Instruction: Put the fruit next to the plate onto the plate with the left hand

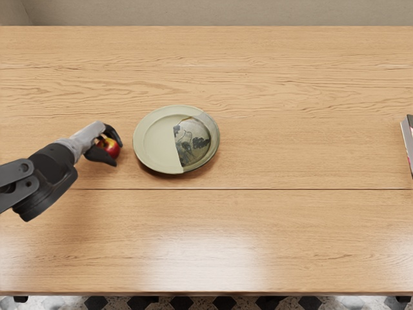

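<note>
Nearest the camera runs the front edge of the wooden table (206, 245), with a strip of dark-and-light chequered floor (193, 302) showing below it. Left of the plate (155, 139), the dark fingers (116, 135) of the left hand (103, 144) are curled round a small red and yellow apple (111, 148): one finger arches over its top and the thumb lies beneath its near side, so the fruit is clasped and only partly seen between them. I cannot tell whether the apple rests on the wood or is raised a little off it. It sits just beside the plate's left rim, not on it, with a narrow gap of bare table between the two. Outward from the hand, a pale grey wrist leads down and left to the bulky black forearm of the left arm (45, 177), which comes in from the picture's left edge, nearer the camera than the plate. The plate is a round, pale green dish near the middle of the table; its right part carries a painted picture of dark plants on a grey-green ground. Nothing stands between the apple and the plate. Far to the right of the plate, a grey and red thing (408, 145) is cut off by the picture's edge, too little showing to name it. Beyond the plate, behind the table's far edge, is a plain pale wall (206, 11).
</note>
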Controlling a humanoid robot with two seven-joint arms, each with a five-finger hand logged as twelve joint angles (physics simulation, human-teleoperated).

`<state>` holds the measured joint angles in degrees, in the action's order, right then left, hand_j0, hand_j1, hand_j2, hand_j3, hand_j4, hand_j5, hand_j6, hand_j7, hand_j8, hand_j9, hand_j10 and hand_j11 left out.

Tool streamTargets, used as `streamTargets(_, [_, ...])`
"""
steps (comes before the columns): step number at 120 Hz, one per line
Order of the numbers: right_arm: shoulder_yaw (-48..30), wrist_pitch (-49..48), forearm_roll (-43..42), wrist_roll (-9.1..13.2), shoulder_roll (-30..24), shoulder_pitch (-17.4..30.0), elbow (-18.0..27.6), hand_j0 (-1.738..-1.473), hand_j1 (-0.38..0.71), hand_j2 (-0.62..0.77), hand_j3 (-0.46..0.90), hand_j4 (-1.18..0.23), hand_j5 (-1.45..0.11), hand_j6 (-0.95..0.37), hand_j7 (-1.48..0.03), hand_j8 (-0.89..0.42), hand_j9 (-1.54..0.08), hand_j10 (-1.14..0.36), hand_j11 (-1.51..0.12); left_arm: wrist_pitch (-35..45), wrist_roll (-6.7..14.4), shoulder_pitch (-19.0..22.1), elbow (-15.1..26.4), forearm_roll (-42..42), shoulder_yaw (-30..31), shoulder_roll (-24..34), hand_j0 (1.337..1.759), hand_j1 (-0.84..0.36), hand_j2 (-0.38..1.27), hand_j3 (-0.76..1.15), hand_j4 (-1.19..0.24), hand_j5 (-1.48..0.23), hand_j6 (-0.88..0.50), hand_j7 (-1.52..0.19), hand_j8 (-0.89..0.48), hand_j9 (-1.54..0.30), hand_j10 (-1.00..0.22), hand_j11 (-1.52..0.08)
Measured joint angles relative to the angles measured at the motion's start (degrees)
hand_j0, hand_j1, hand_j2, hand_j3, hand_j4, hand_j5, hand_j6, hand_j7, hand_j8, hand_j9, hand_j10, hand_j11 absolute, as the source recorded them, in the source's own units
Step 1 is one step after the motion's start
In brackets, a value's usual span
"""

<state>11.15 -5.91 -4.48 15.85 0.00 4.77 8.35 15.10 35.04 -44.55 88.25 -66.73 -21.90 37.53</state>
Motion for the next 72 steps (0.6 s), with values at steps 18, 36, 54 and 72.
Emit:
streamTargets(18, [-0.1,0.0,0.1,0.0,0.0,-0.3,0.0,-1.658,-0.35,0.0,0.0,0.0,0.0,0.0,0.0,0.0,0.0,0.0,0.0,0.0,0.0,-0.3,3.6,0.6,-0.6,2.2,1.642,-0.46,0.39,0.02,-0.57,-1.17,-0.21,-1.15,-0.21,-1.15,-0.5,-1.12])
streamTargets(36, [-0.1,-0.1,0.1,0.1,0.0,-0.5,0.0,-1.658,-0.35,0.0,0.0,0.0,0.0,0.0,0.0,0.0,0.0,0.0,0.0,-0.1,0.0,-0.7,7.6,1.2,-1.9,2.9,1.641,-0.41,0.34,0.01,-0.57,-1.19,-0.2,-1.19,-0.21,-1.18,-0.53,-1.15])
streamTargets(54, [-0.1,-0.1,0.1,0.1,0.0,-0.7,0.0,-1.658,-0.35,0.0,0.0,0.0,0.0,0.0,0.0,0.0,0.0,0.0,0.0,-0.6,0.0,-2.7,10.6,2.0,-3.5,2.9,1.643,-0.36,0.23,0.0,-0.6,-1.2,-0.21,-1.21,-0.23,-1.21,-0.53,-1.15])
streamTargets(72, [-0.1,-0.2,0.1,0.1,0.0,-0.8,0.0,-1.658,-0.35,0.0,0.0,0.0,0.0,0.0,0.0,0.0,0.0,0.0,0.0,-1.7,-0.1,-5.3,11.4,3.2,-4.0,0.7,1.646,-0.4,0.3,0.0,-0.58,-1.22,-0.19,-1.22,-0.2,-1.22,-0.52,-1.15])
